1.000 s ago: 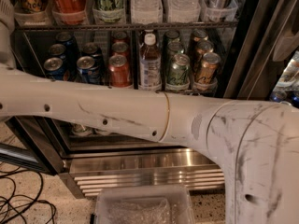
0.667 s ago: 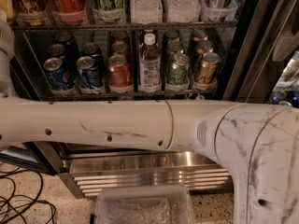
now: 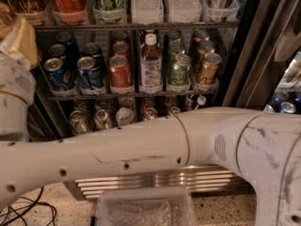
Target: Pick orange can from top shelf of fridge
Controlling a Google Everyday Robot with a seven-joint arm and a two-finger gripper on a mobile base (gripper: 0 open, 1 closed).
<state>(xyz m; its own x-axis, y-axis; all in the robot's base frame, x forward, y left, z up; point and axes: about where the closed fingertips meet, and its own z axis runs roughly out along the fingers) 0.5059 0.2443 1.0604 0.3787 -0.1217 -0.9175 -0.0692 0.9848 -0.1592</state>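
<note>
**Item: orange can** [image 3: 121, 72]. Standing upright at the front of the middle shelf [image 3: 70, 97] inside the fridge [image 3: 237, 65]. Just beside a blue can [image 3: 89, 73] on the view's left and a clear bottle [image 3: 150, 65] on the view's right. Further right, a green can [image 3: 179, 69] and a gold can [image 3: 208, 68]. Untouched, open to the front.

**Item: end effector** [image 3: 18, 39]. Seen only as a tan part at the upper left edge, about level with the row of cans and well apart from the orange can. Opening: cannot tell. A can in its hold.

**Item: arm** [image 3: 141, 149]. Stretched across the lower view in front of the base grille [image 3: 155, 179], turning upward at the left edge.

**Step in hand:** carrying a can; grasp done.

**Next move, as judged:** calls for carrying the held can on, clear of the shelf.

**Change against 0.7 s ago:** arm link lower and tilted down to the left, no longer masking the lower rack. Row of cans there [image 3: 101, 119] now uncovered. Tan part newly in view at upper left. Orange can in the same place.
</note>
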